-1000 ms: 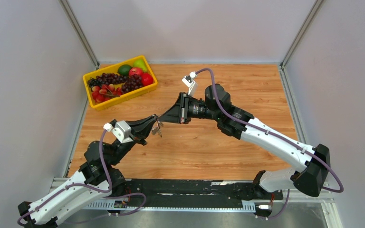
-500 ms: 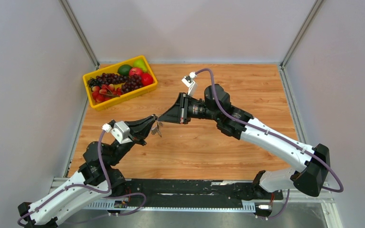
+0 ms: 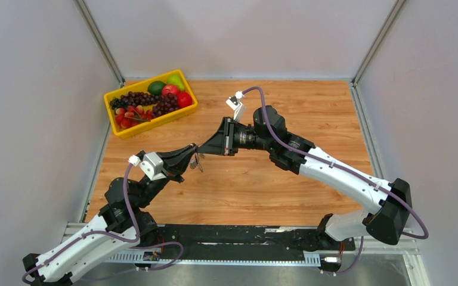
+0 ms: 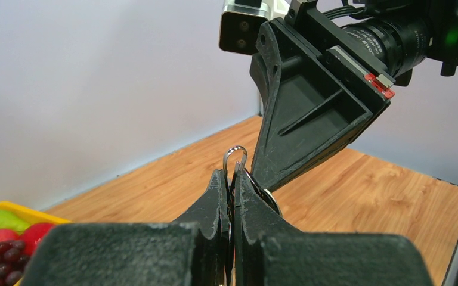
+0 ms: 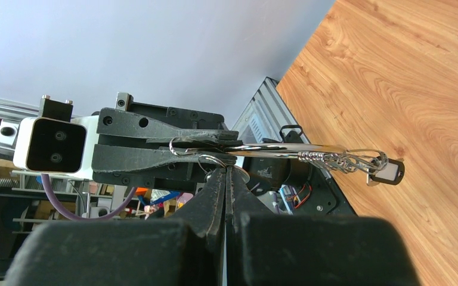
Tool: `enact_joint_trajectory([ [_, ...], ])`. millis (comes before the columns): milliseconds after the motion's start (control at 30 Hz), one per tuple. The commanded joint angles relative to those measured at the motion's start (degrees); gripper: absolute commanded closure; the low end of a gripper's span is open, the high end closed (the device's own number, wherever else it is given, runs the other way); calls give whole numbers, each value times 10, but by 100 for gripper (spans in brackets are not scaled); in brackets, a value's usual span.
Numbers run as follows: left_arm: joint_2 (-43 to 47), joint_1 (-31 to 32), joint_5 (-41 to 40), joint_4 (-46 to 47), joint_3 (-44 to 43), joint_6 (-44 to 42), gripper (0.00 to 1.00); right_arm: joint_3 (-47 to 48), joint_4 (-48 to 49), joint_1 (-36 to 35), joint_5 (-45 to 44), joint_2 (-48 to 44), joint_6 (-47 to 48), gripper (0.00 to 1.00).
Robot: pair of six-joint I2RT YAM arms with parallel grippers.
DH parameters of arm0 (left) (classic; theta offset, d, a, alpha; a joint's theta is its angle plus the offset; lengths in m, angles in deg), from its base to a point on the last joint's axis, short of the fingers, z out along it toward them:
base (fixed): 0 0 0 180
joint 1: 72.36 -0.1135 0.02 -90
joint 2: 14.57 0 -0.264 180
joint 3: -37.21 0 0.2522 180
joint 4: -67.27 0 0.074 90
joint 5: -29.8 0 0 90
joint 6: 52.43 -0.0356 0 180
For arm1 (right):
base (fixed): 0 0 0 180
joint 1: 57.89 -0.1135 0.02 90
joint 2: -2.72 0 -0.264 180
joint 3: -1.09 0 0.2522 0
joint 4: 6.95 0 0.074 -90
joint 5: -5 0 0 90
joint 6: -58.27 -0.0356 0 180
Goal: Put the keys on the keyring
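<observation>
My left gripper [image 3: 194, 149] is shut on the keyring [image 4: 234, 156], whose thin silver loop sticks out past its tips. In the right wrist view the keyring [image 5: 286, 148] shows edge-on, with tiny silver keys [image 5: 364, 162] dangling at its far end. My right gripper [image 3: 203, 149] is shut and meets the left one tip to tip above the table. A small silver piece of the key [image 5: 241, 175] shows at its tips, against the ring. The key's black head is hidden between the fingers. The dangling bunch [image 3: 198, 162] hangs below both grippers.
A yellow tray [image 3: 114, 121] of grapes, apples and green fruit stands at the far left of the wooden table [image 3: 310, 107]. Grey walls close the left, right and back sides. A black rail [image 3: 238, 235] runs along the near edge.
My right arm has shifted slightly left, pressing its tips closer to the left gripper. The left gripper and the keyring have hardly moved.
</observation>
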Motion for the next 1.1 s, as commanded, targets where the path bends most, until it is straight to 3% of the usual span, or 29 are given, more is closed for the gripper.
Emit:
enact_joint_trajectory([
  [0,0,1,4,34,1,-9,100,31,14,-5,-5,3,-7,100],
  [1067,4,1,-16,28,1,-8,100,-12,6,-7,-43,-55,12,100],
])
